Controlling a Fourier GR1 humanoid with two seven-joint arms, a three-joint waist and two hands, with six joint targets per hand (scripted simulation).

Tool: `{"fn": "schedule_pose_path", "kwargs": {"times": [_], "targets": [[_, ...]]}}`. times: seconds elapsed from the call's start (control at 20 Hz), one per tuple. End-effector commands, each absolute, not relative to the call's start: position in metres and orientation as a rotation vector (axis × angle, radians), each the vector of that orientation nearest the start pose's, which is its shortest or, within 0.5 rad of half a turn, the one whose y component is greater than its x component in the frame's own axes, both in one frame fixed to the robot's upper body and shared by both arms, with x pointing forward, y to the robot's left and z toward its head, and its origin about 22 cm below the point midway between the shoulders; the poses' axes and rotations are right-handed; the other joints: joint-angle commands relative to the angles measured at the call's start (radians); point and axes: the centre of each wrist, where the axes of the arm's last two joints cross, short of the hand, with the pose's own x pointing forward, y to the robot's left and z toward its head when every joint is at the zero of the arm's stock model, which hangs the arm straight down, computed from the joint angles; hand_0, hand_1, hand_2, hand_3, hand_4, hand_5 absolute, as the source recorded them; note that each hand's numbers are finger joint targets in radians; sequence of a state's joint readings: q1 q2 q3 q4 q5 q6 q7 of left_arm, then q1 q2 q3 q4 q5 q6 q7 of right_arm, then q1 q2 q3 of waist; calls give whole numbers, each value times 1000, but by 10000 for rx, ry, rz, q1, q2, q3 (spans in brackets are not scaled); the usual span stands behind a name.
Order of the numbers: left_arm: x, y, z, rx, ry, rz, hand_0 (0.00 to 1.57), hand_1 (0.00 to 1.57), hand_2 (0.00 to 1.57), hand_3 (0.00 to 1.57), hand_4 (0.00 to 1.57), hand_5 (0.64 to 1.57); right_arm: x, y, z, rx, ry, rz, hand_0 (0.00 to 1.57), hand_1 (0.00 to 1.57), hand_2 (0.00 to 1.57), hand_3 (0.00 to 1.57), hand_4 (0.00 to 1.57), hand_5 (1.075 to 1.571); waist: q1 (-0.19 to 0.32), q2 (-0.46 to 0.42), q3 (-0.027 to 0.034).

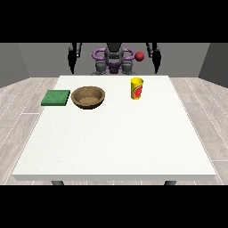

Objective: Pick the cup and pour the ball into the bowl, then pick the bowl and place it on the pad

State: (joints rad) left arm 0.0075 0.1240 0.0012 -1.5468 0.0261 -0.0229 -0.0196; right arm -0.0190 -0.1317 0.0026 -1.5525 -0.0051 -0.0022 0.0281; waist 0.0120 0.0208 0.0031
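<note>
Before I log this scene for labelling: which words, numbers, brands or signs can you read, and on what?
No readable text anywhere.
Yellow cup: a red mark on its side, too blurred to read as letters.
Wooden bowl, green pad, white table: no markings.

Both black hands, at the view's left (71, 58) and at the view's right (155, 57), hang far behind the table; finger pose too small to tell. White table's (116, 142) dark legs mostly hidden under its near edge. Inside of tall yellow cup (136, 88) hidden by its wall.
</note>
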Motion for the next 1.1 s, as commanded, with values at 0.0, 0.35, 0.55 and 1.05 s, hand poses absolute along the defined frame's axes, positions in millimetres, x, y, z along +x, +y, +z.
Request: {"fn": "schedule_pose_path", "kwargs": {"times": [0.0,0.35,0.55,1.05], "targets": [[240,265,14,805,-15738,-1072,0,0,0,0,664,1566,247,-262,23,-1121,-15633,1160,0,0,0,0,875,1533,-10,-1490,-18],[230,233,25,-802,-14287,1056,0,0,0,0,642,1565,231,-257,31,64,-13885,-762,0,0,0,0,872,1539,-482,-4271,-28],[223,211,53,-980,-13378,1164,0,0,0,0,637,1564,221,-250,51,-80,-13121,-904,0,0,0,0,861,1532,-388,-4738,-29],[256,206,94,-461,-16834,622,0,0,0,0,609,1555,233,-238,86,184,-16639,-637,0,0,0,0,716,1540,-609,-748,-31]]}}
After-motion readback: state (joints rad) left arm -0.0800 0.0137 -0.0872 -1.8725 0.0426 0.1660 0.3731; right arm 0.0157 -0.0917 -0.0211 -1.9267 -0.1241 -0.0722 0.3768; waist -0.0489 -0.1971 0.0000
